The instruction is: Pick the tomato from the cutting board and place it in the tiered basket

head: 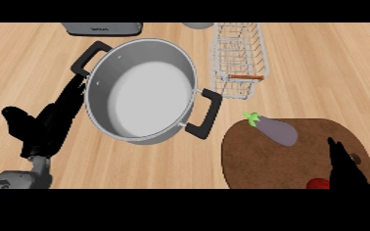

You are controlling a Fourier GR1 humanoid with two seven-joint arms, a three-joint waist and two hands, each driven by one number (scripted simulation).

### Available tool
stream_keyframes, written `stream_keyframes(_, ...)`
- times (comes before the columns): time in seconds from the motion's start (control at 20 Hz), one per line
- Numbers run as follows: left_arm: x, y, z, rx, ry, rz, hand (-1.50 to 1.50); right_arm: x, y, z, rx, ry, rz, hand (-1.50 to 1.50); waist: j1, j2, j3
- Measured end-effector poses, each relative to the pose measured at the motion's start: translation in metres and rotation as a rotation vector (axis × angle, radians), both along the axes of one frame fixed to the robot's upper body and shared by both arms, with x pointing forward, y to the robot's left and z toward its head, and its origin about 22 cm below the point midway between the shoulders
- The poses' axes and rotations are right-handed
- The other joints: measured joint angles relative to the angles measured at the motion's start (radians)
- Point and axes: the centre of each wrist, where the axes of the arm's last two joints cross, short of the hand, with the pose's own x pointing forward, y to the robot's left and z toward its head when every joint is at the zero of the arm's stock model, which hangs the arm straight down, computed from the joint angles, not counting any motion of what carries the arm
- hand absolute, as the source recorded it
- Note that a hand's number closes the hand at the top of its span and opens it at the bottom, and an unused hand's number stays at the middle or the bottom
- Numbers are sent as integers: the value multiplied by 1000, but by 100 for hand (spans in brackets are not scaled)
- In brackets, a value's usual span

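Note:
A small red tomato point(315, 183) lies at the near edge of the round brown cutting board point(274, 164), cut off by the view's lower edge. My right hand point(347, 171) is just right of it, over the board, with its fingers pointing up and open; whether it touches the tomato I cannot tell. The wire tiered basket point(242, 61) stands at the back, right of centre, well away from the board. My left hand point(47, 122) rests open at the left, fingers up beside the pot.
A large steel pot point(141, 90) with black handles fills the middle, between my left hand and the basket. A purple eggplant point(278, 129) lies on the board's far part. A grey appliance point(101, 28) sits at the back left.

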Motion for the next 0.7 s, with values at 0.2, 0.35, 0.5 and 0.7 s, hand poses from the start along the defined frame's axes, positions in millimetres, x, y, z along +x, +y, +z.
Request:
stream_keyframes(0.2, 0, -2, -5, -2, 5, 9, 0, 11, -2, -16, -35, 22, -16, -150, -6, -1, 1)
stream_keyframes(0.35, -1, -4, -2, 3, 4, 13, 0, 9, -5, -30, -73, 39, -38, -150, -10, -2, 1)
stream_keyframes(0.5, -3, -2, -6, 1, 6, 13, 0, 17, -4, -40, -104, 34, -53, -150, -10, -2, 1)
stream_keyframes(0.7, -1, 5, -8, -5, 7, 16, 0, 19, -16, -47, -123, 40, -82, -150, -12, -3, 0)
